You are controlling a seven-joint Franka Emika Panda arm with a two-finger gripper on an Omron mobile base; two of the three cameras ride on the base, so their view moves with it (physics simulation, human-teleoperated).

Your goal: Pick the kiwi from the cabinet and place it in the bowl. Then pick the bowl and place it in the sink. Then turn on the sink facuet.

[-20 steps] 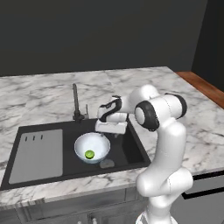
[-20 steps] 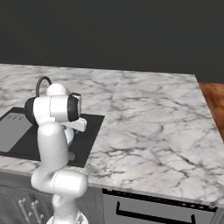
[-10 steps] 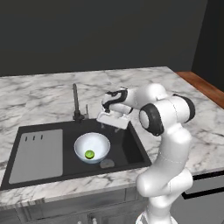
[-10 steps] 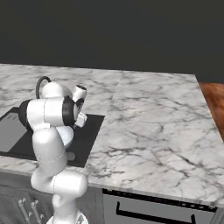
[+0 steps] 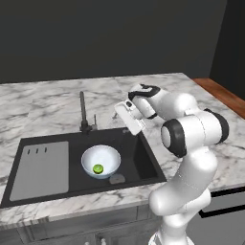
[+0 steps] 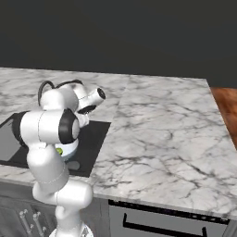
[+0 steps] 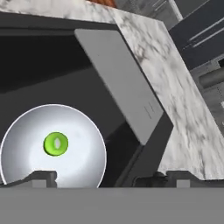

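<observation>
The bowl (image 5: 108, 155), white inside, stands in the black sink (image 5: 139, 158) with the lime-green kiwi (image 5: 97, 168) lying in its bottom. My gripper (image 5: 125, 122) hangs above the sink's back right corner, to the right of the dark upright faucet (image 5: 83, 113), open and empty. Looking down from the hand, the kiwi (image 7: 56, 144) sits mid-bowl (image 7: 81, 131), and both fingertips (image 7: 42, 176) stand wide apart, clear of the rim. From the right base camera my arm covers most of the bowl (image 6: 71, 149). The cabinet is in view below the counter.
A light grey drainboard (image 5: 40, 167) fills the sink's left half, and the round drain (image 5: 117, 179) lies just in front of the bowl. Marble counter (image 5: 48, 103) surrounds the basin. A wooden floor strip (image 6: 227, 106) runs past the counter's right end.
My gripper has risen from just beside the bowl and drawn back up toward the sink's rear edge, staying open. Bowl and kiwi have not moved.
</observation>
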